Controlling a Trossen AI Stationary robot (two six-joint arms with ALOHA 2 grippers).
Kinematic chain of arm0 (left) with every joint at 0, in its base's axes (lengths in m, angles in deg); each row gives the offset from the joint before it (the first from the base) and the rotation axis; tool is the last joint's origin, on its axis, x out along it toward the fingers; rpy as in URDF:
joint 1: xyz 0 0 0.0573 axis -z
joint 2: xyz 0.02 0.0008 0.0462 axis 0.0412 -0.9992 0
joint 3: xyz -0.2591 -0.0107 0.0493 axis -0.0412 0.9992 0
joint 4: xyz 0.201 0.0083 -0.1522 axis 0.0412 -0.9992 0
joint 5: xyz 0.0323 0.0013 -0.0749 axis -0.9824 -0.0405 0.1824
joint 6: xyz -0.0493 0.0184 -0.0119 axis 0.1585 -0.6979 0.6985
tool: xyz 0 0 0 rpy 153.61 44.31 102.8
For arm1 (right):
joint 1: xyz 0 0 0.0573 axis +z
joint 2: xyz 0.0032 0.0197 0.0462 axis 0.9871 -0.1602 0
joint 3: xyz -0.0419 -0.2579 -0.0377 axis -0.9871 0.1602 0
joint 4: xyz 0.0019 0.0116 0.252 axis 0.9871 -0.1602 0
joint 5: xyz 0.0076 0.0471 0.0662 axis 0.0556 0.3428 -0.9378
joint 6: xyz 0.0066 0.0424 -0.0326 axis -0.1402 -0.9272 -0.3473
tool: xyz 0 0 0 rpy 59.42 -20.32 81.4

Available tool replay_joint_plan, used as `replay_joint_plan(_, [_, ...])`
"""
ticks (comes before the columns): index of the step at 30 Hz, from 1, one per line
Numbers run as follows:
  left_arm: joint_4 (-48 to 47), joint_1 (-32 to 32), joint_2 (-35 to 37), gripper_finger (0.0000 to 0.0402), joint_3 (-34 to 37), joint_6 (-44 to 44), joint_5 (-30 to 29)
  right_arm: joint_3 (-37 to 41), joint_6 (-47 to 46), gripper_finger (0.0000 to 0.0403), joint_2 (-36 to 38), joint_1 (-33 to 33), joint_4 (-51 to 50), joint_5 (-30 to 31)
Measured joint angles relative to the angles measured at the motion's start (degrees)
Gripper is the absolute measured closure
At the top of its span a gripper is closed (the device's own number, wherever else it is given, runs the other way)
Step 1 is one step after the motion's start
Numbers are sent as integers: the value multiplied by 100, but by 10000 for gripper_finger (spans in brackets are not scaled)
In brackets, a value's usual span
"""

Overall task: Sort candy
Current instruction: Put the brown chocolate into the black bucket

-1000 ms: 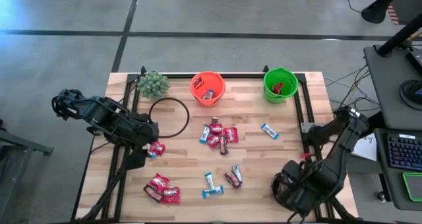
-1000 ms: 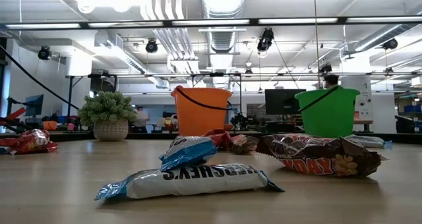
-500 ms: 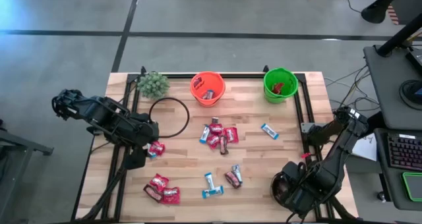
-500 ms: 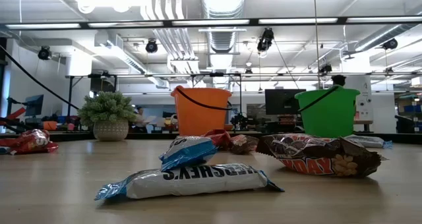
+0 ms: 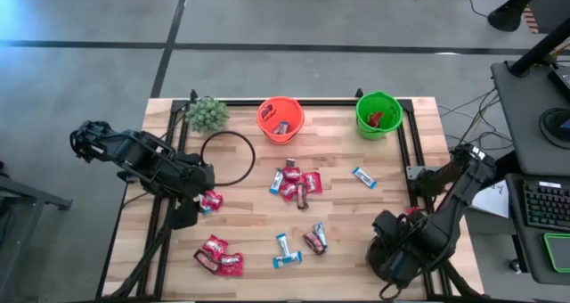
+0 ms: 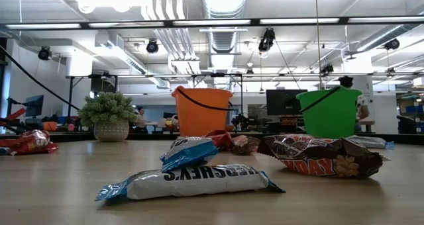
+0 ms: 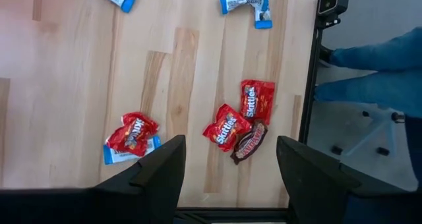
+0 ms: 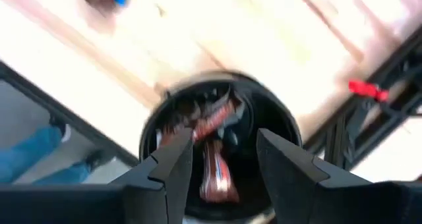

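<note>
— Watching the right claw (image 8: pixel 217 159) hang open over the black bucket (image 5: pixel 392 249), empty. Left claw (image 7: pixel 227 168) open too.

— Candy (image 5: pixel 294 183) mostly mid-desk. Snagging that bucket's rim could tip it.

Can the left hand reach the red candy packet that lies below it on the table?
Probably yes. The left hand is open and hovers high above the red candy packet, and nothing lies between them on the table.
</note>
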Motion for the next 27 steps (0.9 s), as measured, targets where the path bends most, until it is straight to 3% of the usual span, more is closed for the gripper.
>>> replay_joint_plan(15, [0, 2, 0, 182, 111, 317, 3, 0, 1375, 253, 0, -963, 0, 258])
replay_joint_plan(27, [1, 2, -2, 182, 288, 168, 179, 1, 1822, 256, 0, -1161, 9, 607])
